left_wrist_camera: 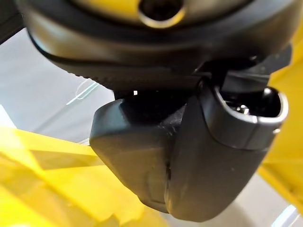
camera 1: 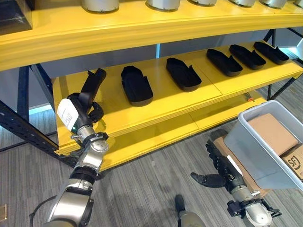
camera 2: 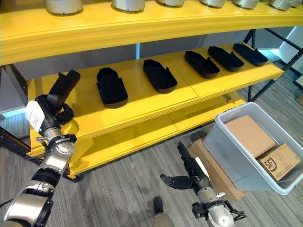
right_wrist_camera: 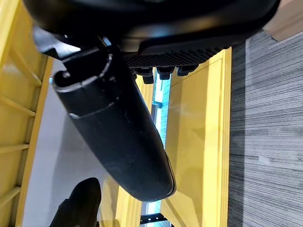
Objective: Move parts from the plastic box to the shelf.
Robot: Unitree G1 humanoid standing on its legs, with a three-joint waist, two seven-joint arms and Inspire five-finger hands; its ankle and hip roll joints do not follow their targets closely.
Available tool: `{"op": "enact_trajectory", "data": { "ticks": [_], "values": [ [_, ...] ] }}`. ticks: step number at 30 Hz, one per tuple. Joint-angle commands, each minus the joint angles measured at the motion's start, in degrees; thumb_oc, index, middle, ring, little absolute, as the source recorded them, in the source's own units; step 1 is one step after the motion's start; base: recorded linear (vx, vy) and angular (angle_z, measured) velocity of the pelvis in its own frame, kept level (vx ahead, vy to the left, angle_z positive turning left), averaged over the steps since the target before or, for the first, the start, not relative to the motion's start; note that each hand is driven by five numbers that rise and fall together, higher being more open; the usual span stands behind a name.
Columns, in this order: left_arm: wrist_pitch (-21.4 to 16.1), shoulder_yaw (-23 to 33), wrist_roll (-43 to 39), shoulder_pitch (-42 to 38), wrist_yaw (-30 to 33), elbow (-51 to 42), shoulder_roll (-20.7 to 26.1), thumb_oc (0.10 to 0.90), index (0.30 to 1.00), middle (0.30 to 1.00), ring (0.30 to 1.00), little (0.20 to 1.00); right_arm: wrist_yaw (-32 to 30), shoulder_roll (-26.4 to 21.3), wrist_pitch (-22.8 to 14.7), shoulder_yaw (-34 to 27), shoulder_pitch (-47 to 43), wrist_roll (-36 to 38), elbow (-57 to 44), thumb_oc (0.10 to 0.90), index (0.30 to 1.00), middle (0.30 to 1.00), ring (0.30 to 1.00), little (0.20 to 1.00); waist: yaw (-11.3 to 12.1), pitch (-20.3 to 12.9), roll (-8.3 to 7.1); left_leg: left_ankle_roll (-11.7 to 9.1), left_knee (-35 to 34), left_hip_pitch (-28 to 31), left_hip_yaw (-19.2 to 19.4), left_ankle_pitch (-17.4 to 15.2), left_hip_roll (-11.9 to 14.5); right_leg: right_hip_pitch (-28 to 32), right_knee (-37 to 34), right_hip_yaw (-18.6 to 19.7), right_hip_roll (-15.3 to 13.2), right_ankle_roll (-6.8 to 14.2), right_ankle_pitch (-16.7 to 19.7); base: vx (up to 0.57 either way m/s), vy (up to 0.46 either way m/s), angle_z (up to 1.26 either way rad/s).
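Black part (camera 1: 92, 84), long and dark, held in the left hand (camera 1: 87, 111) at the left end of the yellow shelf (camera 1: 189, 101); the fingers curl round its lower end, and the part rises tilted up and to the right, its upper end over the shelf's middle board. In the left wrist view the same part (left_wrist_camera: 156, 156) shows beside the thumb (left_wrist_camera: 222, 156), which lies against it. Five more black parts lie flat on the middle board in a row running right and far: the nearest (camera 1: 136, 84) just right of the held part, then another (camera 1: 183, 74), then three close together (camera 1: 224, 62) at the right end. Pale round objects (camera 1: 100, 4) stand along the top board. The grey plastic box (camera 1: 255, 151) sits tilted on a cardboard box at right, holding brown cardboard boxes (camera 1: 272, 132). The right hand (camera 1: 218, 163) hangs low over the floor just left of the box, fingers straight and relaxed, holding nothing.
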Motion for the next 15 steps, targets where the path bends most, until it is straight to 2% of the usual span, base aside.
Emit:
{"op": "enact_trajectory", "data": {
  "ticks": [1,7,15],
  "values": [
    [-4.74,0.97,0.40,-13.41,5.22,1.73,9.64,0.400,0.300,0.300,0.300,0.300,0.20,-2.78,-6.74,-2.18,-3.35,2.28,-9.62,0.900,1.000,1.000,1.000,1.000,-0.40,-0.68,0.18,0.84,4.51,-4.11,-0.88,4.48,3.41,1.41,11.63,-0.03,-5.08,3.85,-7.28,0.00,0.000,0.00],
    [-3.44,-1.06,5.34,-13.71,6.78,2.19,13.40,0.400,0.300,0.300,0.300,0.300,0.91,-3.31,-7.39,-2.31,-3.30,3.85,-9.42,0.900,1.000,1.000,1.000,1.000,0.01,0.27,-0.24,0.80,5.23,-5.50,-1.38,4.25,3.44,0.35,12.06,-0.05,-5.24,3.90,-7.19,-0.01,-0.002,0.03],
    [-2.31,-2.79,7.54,-15.35,6.48,3.83,17.85,0.400,0.300,0.300,0.300,0.300,1.01,-4.08,-8.20,-2.75,-3.70,4.55,-9.45,0.900,1.000,1.000,1.000,1.000,0.33,1.65,-0.51,0.83,6.36,-7.24,-1.71,4.03,3.73,-1.71,13.01,0.56,-5.11,3.87,-7.01,0.00,0.000,0.00]
  ]
}}
